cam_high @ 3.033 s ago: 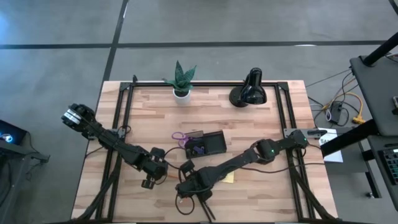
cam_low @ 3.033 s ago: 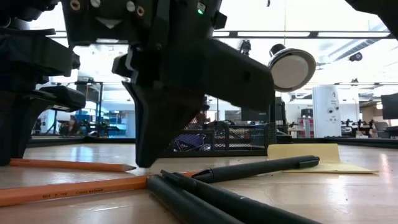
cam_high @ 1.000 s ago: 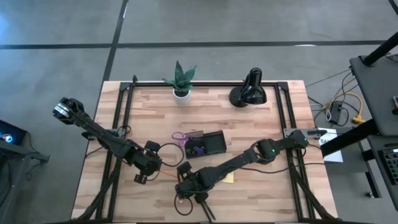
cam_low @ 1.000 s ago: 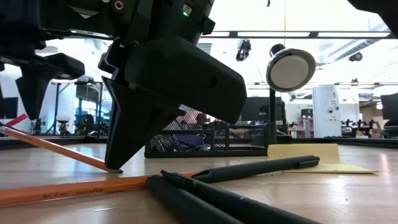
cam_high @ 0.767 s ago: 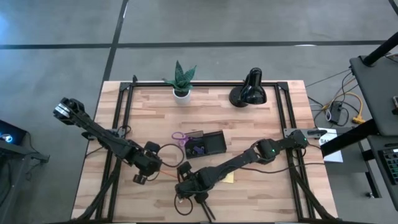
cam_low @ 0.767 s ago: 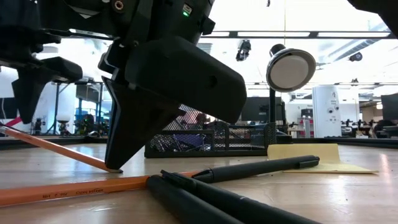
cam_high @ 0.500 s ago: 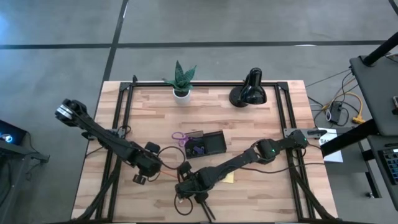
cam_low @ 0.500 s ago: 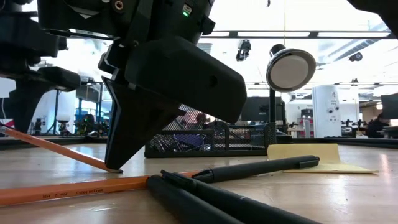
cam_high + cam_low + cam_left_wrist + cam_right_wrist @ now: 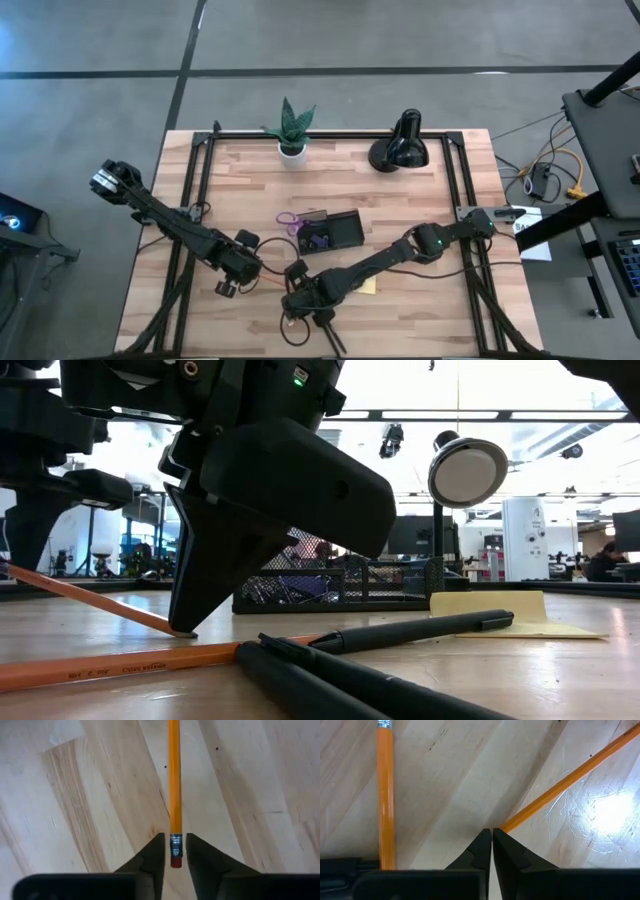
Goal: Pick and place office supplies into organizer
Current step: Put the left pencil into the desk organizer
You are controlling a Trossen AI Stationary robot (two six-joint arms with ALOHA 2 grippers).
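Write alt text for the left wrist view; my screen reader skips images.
The left gripper has its two dark fingers closed around the eraser end of an orange pencil, which runs straight away across the pale wooden table.

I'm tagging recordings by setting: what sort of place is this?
Probably a robotics lab in an open-plan office: a wooden table on a metal frame, concrete floor, and desks with monitors beyond.

Orange pencil [image 9: 173, 780] tilting up off the wood, eraser end pinched. Second pencil [image 9: 110, 665], black pens [image 9: 400, 632] and yellow pad [image 9: 500, 612] lying flat. Black mesh organizer [image 9: 345, 588] sitting behind.
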